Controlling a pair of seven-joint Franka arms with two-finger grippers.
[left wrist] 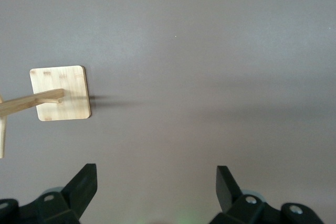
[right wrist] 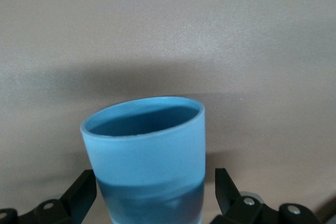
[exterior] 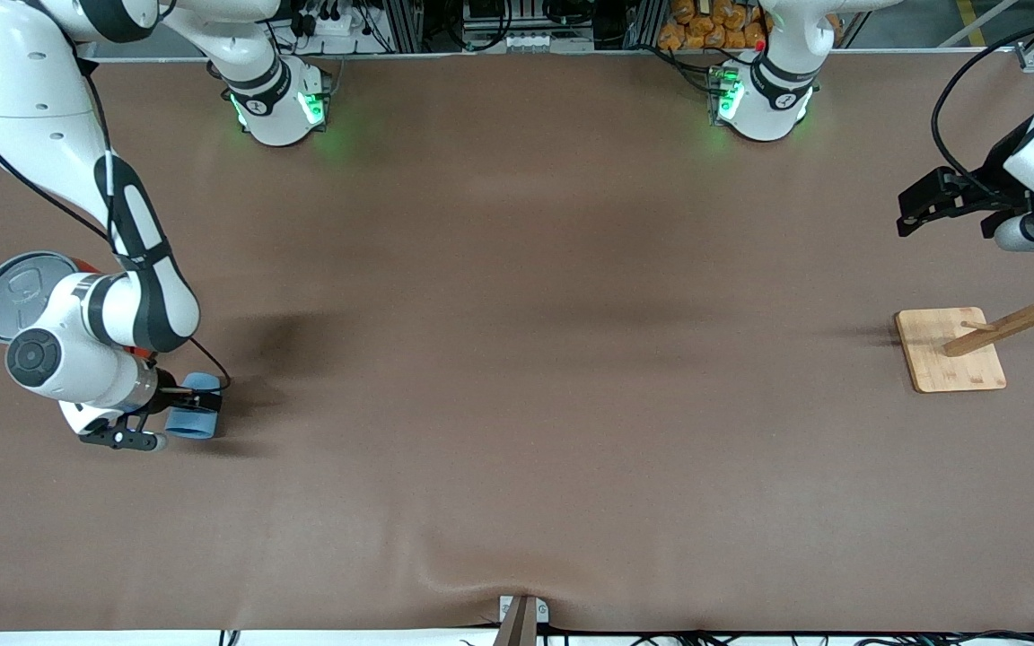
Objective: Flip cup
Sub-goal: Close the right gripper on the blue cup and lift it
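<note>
Down at the right arm's end of the bench (exterior: 517, 377), the right end effector (exterior: 178, 414) straddled the blue cup (exterior: 194, 418), fingers wide, not squeezing. Left end effector (exterior: 934, 205) waited wide open above the wooden rack (exterior: 952, 350).

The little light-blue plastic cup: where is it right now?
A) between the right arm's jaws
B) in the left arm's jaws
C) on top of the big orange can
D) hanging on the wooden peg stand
A: the small light-blue tapered plastic cup sits between the open jaws of the right gripper, low at the right arm's end of the brown table; the left gripper is empty.
</note>
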